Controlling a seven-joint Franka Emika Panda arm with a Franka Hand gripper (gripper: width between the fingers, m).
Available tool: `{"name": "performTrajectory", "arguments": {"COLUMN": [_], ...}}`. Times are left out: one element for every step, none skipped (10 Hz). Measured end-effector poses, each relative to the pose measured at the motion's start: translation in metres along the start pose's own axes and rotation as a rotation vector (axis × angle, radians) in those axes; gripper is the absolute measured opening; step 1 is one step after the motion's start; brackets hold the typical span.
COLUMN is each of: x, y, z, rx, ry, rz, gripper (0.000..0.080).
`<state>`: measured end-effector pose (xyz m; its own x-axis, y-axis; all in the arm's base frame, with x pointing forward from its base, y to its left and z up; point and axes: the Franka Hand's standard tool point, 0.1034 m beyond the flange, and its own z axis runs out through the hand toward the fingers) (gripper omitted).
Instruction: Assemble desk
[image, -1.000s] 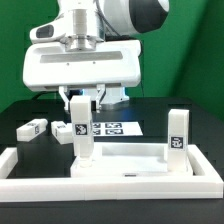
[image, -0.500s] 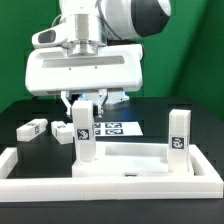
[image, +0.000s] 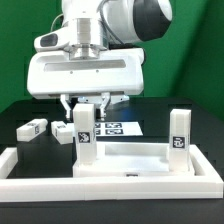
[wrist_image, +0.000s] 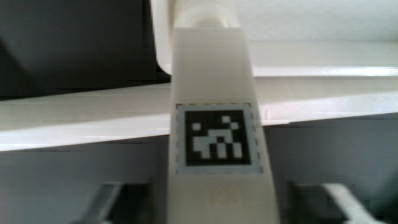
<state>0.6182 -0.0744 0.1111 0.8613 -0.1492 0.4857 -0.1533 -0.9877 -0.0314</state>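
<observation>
1. The desk top (image: 125, 166) lies rim-up at lower centre. The leg (image: 85, 140) at its left corner sits slightly lower and further right than a second ago.
2. The gripper (image: 85, 104), clamped on that leg, has come down with it (seating it, I judge).
3. Inside the rim stand this leg and a second leg (image: 177, 135) at right. A loose leg (image: 32, 128) and a spare leg (image: 65, 133) lie outside on the table (image: 160, 112).
</observation>
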Motion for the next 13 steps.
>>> {"name": "performTrajectory", "arguments": {"x": [0.000,0.000,0.000,0.000,0.000,0.000,0.000,-0.003,0.000,0.007,0.012,0.011,0.005], "y": [0.000,0.000,0.000,0.000,0.000,0.000,0.001,-0.001,-0.003,-0.005,-0.004,-0.006,-0.011], "z": [0.000,0.000,0.000,0.000,0.000,0.000,0.000,0.001,-0.008,-0.019,-0.020,-0.019,-0.018], "rx": [0.000,0.000,0.000,0.000,0.000,0.000,-0.001,0.023,0.074,0.107,0.109,0.121,0.148], "ry": [0.000,0.000,0.000,0.000,0.000,-0.001,-0.001,-0.040,-0.113,-0.176,-0.179,-0.203,-0.306], "rz": [0.000,0.000,0.000,0.000,0.000,0.001,0.001,0.005,0.010,0.027,0.026,0.031,0.042], "gripper": [0.0527,0.0611,0.0611,0.0642,0.0648,0.0648,0.0649,0.0649,0.0649,0.0649,0.0649,0.0649,0.0649]}}
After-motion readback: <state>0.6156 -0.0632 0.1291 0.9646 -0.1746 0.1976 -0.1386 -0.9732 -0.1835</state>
